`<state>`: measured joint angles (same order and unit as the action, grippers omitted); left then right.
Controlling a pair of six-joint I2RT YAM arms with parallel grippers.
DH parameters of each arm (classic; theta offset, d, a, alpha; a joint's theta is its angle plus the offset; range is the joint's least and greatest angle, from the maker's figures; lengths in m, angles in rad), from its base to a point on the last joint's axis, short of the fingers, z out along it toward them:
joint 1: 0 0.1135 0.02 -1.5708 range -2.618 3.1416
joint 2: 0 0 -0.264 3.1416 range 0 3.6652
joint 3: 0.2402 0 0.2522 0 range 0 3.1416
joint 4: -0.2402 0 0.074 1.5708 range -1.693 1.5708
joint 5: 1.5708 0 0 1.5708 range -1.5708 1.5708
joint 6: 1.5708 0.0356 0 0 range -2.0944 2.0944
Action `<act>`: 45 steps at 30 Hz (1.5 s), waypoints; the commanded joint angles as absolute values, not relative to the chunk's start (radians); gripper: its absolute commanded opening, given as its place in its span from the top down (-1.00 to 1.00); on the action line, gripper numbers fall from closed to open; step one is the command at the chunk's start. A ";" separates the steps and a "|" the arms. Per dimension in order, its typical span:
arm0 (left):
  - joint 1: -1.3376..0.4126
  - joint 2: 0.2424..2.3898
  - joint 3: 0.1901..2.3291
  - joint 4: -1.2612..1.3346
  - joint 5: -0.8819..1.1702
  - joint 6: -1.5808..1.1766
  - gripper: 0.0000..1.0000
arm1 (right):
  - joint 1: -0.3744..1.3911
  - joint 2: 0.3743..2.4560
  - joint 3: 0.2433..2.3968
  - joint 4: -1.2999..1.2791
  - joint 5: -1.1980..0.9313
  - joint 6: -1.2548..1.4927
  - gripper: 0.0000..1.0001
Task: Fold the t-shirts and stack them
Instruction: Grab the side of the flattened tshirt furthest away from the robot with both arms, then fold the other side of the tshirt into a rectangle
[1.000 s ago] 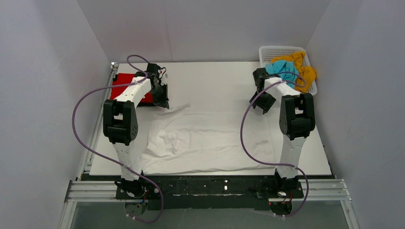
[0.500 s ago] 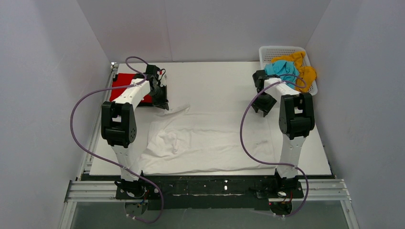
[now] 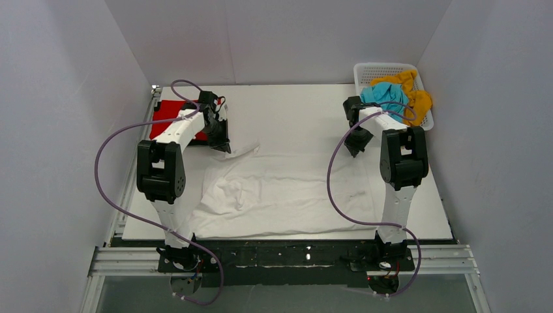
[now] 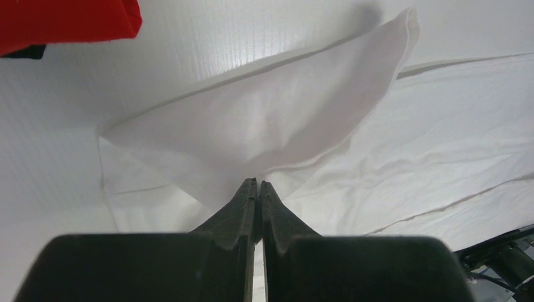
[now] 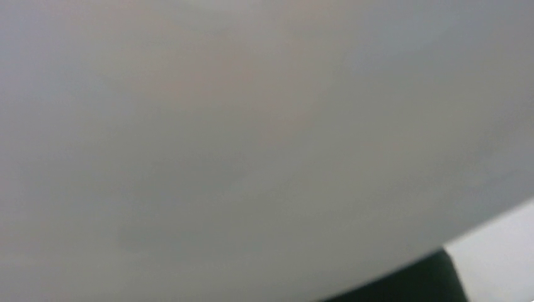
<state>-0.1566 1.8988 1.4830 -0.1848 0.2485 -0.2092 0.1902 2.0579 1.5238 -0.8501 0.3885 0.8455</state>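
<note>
**A:** Start at the left gripper [image 4: 258, 185]. What has it got?

**B:** Its jaws are pressed almost tip to tip on an edge of the white shirt [image 4: 271, 119]. A flap of cloth rises just ahead of the tips and fans away from them. The rest of the shirt lies spread on the table [image 3: 287, 104], to the right of those jaws.

**A:** So a fold is in hand. How should it go?

**B:** I'd lift only enough to clear the cloth beneath, then carry the flap toward the shirt's middle. It should move in step with the right gripper [image 3: 356, 145] so the crease runs straight. The shirt is rumpled on its left side, and that could get trapped under the fold. Thin cloth may also slip from so shallow a pinch.

**A:** And the right jaws?

**B:** I cannot tell. That wrist camera gives only a pale blur with a dark corner. Overhead, the gripper sits at the shirt's far right edge, too small to show any gap.

**A:** What else does overhead add?

**B:** The left wrist view catches just a corner of the red shirt [image 4: 63, 22], ahead and left of the jaws, while overhead shows it lying flat. Beyond the right jaws is the basket [image 3: 385, 67], holding a blue shirt [image 3: 385, 94] and an orange shirt [image 3: 419, 103].
</note>
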 commanded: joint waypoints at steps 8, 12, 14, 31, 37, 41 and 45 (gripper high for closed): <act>-0.158 1.686 1.343 -0.278 0.377 -0.255 1.00 | 0.233 1.888 1.404 -0.824 0.414 0.772 0.97; -0.158 1.593 1.247 -0.270 0.378 -0.298 1.00 | 0.256 1.826 1.353 -0.826 0.412 0.750 0.97; -0.158 1.538 1.192 -0.272 0.373 -0.332 1.00 | 0.269 1.789 1.323 -0.824 0.416 0.747 0.97; -0.175 1.015 0.959 -0.505 0.180 -0.517 1.00 | 0.296 1.478 1.114 -0.809 0.430 0.680 0.97; -0.175 0.958 1.008 -0.607 0.170 -0.520 1.00 | 0.296 1.439 1.132 -0.847 0.439 0.645 0.97; -0.175 0.917 0.982 -0.657 0.188 -0.527 1.00 | 0.297 1.399 1.103 -0.841 0.434 0.621 0.97; -0.175 0.882 0.934 -0.695 0.215 -0.537 1.00 | 0.297 1.371 1.058 -0.786 0.405 0.593 0.97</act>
<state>-0.1722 0.9115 0.9836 -0.5339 0.1875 -0.5217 0.2932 1.4158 1.0912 -0.8146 0.4038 0.6353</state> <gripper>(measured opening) 0.021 0.024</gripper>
